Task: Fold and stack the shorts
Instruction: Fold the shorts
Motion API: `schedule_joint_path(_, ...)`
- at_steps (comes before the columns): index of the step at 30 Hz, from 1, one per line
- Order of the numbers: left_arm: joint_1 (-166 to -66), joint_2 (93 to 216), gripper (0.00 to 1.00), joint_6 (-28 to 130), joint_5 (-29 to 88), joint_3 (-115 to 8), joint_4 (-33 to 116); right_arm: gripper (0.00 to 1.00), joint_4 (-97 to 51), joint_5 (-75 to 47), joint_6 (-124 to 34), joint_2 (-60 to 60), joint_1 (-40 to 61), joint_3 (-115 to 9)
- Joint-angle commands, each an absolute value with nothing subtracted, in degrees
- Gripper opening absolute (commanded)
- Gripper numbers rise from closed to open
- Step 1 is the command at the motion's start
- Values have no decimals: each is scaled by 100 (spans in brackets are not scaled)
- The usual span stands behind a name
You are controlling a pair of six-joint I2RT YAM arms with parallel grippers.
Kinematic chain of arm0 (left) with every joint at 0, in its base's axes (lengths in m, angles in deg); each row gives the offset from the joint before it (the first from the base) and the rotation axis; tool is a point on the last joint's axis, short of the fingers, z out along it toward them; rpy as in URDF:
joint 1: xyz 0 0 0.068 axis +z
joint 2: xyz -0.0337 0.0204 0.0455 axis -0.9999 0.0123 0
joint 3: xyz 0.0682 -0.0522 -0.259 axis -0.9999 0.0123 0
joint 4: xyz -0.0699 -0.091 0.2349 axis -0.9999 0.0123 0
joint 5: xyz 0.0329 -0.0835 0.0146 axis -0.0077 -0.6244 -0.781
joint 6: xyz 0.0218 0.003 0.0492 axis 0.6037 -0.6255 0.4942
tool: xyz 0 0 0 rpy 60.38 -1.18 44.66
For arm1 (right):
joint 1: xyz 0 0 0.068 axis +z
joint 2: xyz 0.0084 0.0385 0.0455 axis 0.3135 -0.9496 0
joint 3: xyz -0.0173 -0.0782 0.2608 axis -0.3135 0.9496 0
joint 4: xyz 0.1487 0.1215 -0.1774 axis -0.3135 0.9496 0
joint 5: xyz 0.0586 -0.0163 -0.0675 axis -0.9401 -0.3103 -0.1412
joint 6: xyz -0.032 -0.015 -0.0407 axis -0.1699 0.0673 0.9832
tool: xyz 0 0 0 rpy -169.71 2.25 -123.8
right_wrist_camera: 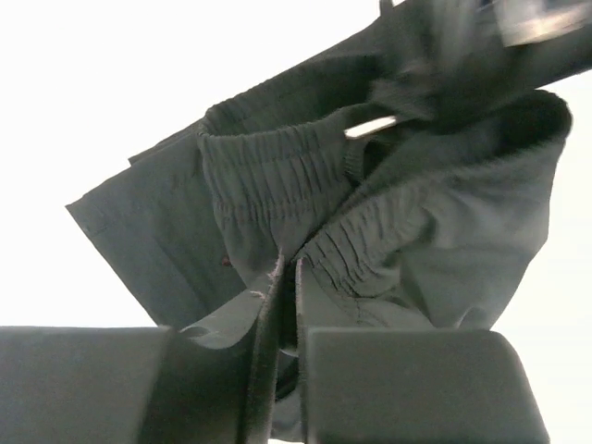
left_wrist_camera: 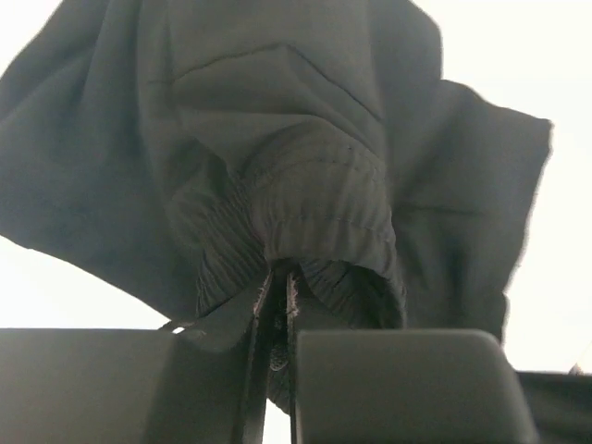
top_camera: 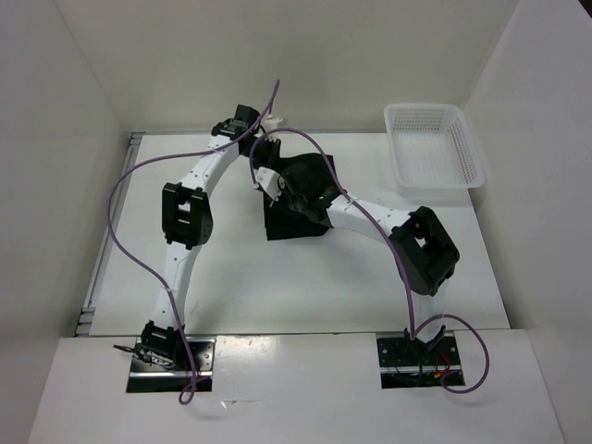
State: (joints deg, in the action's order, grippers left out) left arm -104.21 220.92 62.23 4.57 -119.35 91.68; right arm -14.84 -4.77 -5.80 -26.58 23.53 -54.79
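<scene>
**Figure.** Two-armed grasp of the shorts (top_camera: pixel 298 222) at mid-table, shown in 3 views.

**Top view:** the 2 arms converge over the centre of the table (top_camera: pixel 277 287). The black garment hangs between their wrists, well apart from the white mesh basket (top_camera: pixel 433 181) at the far right corner. The cloth is held up by its gathered waistband (left_wrist_camera: pixel 319 199), probably so that the legs drop free and the fabric smooths out before a fold. Gripping at 2 neighbouring points on the elastic edge keeps that edge taut and gives each arm a corner to steer. The lower part of the shorts rests on the table, though from overhead dark cloth and dark wrist parts merge.

**Left wrist view:** the left gripper (left_wrist_camera: pixel 277 282) is clenched on the shorts. Its fingers (left_wrist_camera: pixel 398 388) are drawn together to a thin slit, with a fold of fabric pinched in it just below the waistband.

**Right wrist view:** the right gripper (right_wrist_camera: pixel 287 277) is likewise clamped on the shorts, a ridge of gathered cloth caught between nearly touching jaws. A pale drawstring tip (right_wrist_camera: pixel 370 127) shows above.

No fold is made and nothing is stacked. Judged from the loose drape, the task is at an early stage.
</scene>
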Motion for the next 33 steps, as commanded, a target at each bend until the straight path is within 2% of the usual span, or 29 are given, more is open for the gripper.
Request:
schedule_joint_path(1,-10283,22653,13,6259,833,-12130,8586,19,-1155,-542,-727,-2649,2409,-5403)
schedule_joint_path(4,-10283,22768,16,6259,834,-12183,8586,31,-1287,-471,-780,-2755,2409,-5543)
schedule_joint_path(6,-10283,22768,18,6259,956,-12244,8533,34,-1339,-340,-780,-2816,2409,-5613)
schedule_joint_path(10,-10160,22821,22,6259,1018,-12297,8533,34,-1401,-128,-623,-2869,2409,-5666)
schedule_joint_path(15,-10054,22636,32,6259,781,-12078,8533,43,-1348,-269,-621,-3062,2409,-5876)
schedule_joint_path(17,-10054,22575,47,6259,719,-12016,8533,43,-1401,-322,-682,-3176,2409,-5991)
schedule_joint_path(19,-10054,22513,56,6259,658,-11955,8533,43,-1463,-252,-744,-3344,2409,-6202)
schedule_joint_path(20,-10054,22435,66,6259,606,-11954,8533,43,-1524,-251,-744,-3344,2409,-6342)
schedule_joint_path(22,-10002,22224,78,6259,553,-11893,8533,43,-1524,-251,-744,-3406,2409,-6448)
schedule_joint_path(24,-9922,21926,100,6259,457,-11814,8533,43,-1524,-251,-744,-3406,2409,-6501)
schedule_joint_path(27,-9747,21487,100,6259,184,-11473,8533,43,-1524,-251,-744,-3519,2409,-6501)
schedule_joint_path(33,-9439,20783,100,6259,-159,-10190,8411,50,-1524,-391,-744,-3668,2409,-6449)
